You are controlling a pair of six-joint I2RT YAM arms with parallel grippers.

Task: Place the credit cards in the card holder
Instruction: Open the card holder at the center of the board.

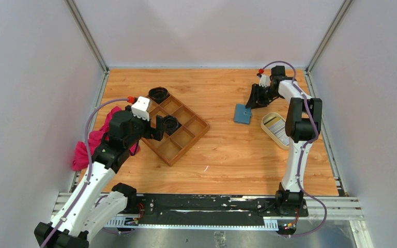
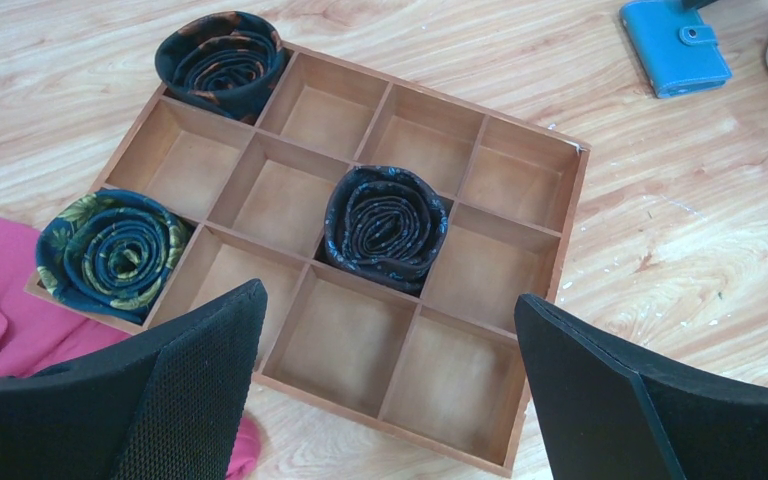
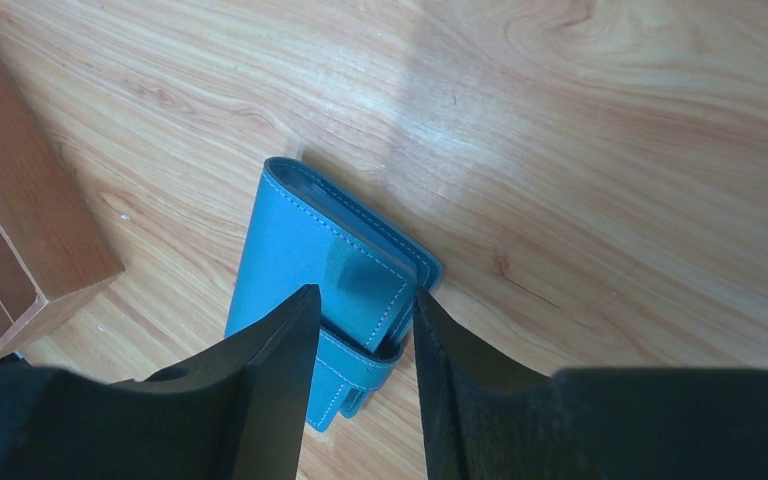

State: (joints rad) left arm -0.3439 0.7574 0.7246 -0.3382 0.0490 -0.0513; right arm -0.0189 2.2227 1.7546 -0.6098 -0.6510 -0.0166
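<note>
On the wooden table (image 1: 227,152), the right end effector (image 3: 363,291) straddles the card holder (image 3: 300,230), grip unclear; left end effector (image 2: 388,293) gapes.

I could read no text, brand or number anywhere. The credit cards (image 1: 276,125) in the cream tray (image 1: 263,125) showed only faint print, too small for me to make out. The card holder (image 3: 305,250) showed me plain teal with stitching, and no legible mark.

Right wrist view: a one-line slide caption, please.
Jaws straddle the tab end of the closed teal card holder on the wooden table.
</note>
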